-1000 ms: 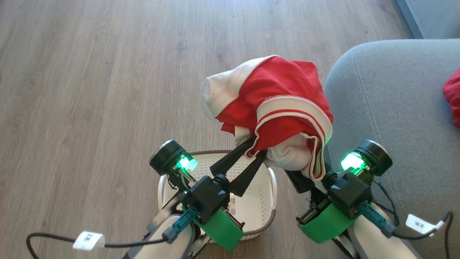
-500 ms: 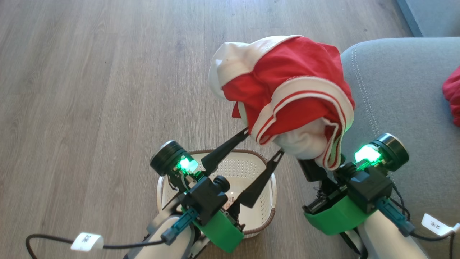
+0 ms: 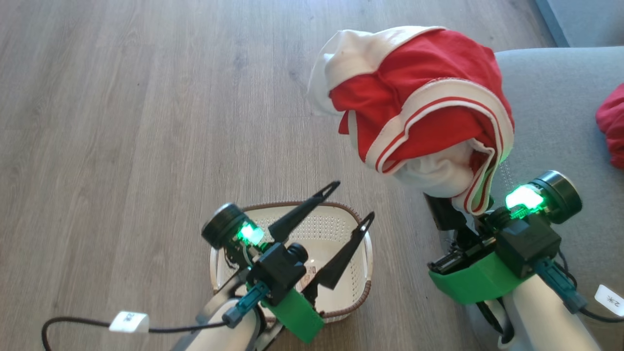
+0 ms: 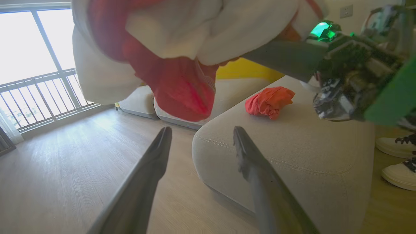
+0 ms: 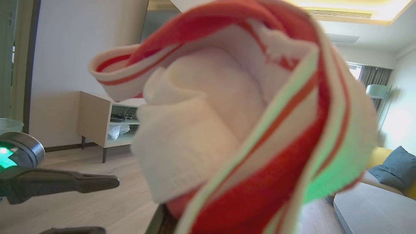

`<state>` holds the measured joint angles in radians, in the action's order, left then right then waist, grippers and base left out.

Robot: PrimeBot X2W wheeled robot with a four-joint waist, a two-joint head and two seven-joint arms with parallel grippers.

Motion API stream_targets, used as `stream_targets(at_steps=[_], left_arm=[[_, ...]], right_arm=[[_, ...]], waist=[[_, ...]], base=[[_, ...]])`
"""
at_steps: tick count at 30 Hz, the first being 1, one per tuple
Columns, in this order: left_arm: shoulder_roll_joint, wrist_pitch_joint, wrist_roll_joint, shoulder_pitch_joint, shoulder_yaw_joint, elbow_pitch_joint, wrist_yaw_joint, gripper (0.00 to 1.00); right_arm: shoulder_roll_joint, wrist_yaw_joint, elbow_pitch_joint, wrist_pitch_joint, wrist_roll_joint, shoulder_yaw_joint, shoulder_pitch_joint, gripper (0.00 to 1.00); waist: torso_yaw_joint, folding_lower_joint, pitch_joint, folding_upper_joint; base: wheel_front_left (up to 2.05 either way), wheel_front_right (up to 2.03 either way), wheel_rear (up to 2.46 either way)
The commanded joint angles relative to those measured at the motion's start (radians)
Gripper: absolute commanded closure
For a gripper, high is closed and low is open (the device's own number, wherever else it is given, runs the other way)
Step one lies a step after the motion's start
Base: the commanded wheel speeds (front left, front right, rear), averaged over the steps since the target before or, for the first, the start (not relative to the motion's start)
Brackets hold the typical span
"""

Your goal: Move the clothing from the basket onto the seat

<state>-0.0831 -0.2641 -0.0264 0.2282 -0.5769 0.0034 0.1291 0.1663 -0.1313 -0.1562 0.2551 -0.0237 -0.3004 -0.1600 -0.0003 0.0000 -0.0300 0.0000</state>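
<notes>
A red and white garment [image 3: 419, 107] with striped ribbed trim hangs bunched in the air at the seat's left edge. My right gripper [image 3: 446, 214] is shut on it, its fingertips buried in the cloth [image 5: 247, 123]. Over the cream basket [image 3: 364, 287] on the floor, my left gripper [image 3: 352, 200] stands open and holds nothing; from its wrist camera the left gripper [image 4: 202, 130] is below the garment [image 4: 182, 94]. A plain red garment [image 3: 612, 126] lies crumpled on the grey seat [image 3: 551, 122], and the same red garment [image 4: 268, 102] rests on the seat [image 4: 292, 152].
Wooden floor [image 3: 146, 122] spreads left and ahead of the basket. A person's white shoes [image 4: 396, 159] stand beyond the seat. A low wooden cabinet [image 5: 97, 123] sits by the wall. A window with a railing [image 4: 42, 94] is far off.
My left gripper opened, let go of the red and white garment and drew back over the basket. The right gripper carried the garment up and to the right, toward the seat.
</notes>
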Motion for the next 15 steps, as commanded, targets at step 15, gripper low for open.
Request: stream_targets(at_steps=[15], left_arm=[[-0.001,0.002,0.000,-0.045,0.075,0.137,-0.015,0.00]], right_arm=[[0.013,0.001,-0.051,0.007,0.022,0.031,-0.060,1.00]], waist=[[-0.030,0.0000,-0.008,0.0000]], base=[[0.00,0.00,0.00]])
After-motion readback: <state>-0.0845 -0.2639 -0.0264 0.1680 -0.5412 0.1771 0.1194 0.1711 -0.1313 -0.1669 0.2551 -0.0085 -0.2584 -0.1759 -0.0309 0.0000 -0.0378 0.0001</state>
